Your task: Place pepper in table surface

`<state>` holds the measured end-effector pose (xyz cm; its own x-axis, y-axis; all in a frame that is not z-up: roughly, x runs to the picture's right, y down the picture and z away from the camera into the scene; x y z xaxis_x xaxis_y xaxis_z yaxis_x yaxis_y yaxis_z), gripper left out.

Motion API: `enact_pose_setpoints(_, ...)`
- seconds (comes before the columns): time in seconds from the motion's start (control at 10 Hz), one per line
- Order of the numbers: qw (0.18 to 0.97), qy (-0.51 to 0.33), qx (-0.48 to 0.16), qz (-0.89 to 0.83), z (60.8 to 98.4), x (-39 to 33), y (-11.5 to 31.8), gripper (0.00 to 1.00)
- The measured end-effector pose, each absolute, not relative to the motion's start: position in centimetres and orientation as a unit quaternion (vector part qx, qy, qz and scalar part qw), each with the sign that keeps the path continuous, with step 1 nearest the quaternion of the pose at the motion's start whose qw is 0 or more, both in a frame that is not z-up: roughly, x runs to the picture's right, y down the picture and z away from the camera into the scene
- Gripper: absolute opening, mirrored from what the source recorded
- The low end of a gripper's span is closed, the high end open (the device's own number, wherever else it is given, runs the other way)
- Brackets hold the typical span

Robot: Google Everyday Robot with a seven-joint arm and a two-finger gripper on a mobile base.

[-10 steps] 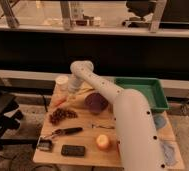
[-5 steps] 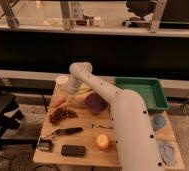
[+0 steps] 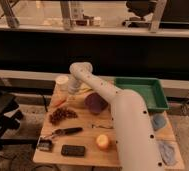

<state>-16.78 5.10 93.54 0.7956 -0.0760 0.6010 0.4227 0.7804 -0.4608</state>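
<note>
The pepper (image 3: 59, 103) is a small orange-red tapered piece near the left edge of the light tan table surface (image 3: 88, 131). It looks to be resting on the wood. My gripper (image 3: 71, 94) hangs down from the white arm just right of and above the pepper, in front of a white cup (image 3: 62, 81). I cannot tell whether it touches the pepper. The purple bowl (image 3: 95, 103) stands to the gripper's right.
A green tray (image 3: 144, 93) sits at the back right. Dark grapes (image 3: 63, 115), a black-handled tool (image 3: 64, 132), a black flat device (image 3: 73, 150) and a round yellow-orange fruit (image 3: 103, 142) lie on the front half. Blue cloths (image 3: 159, 122) lie at the right edge.
The arm has shifted only slightly over the back left of the table. The pepper stays at about the same spot by the left edge.
</note>
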Motion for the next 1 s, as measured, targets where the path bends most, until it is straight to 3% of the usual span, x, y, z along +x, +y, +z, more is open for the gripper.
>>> enact_pose_setpoints(1.0, 0.899, -0.288, -0.3, -0.139, 93.41, -16.81, 4.9, 0.06)
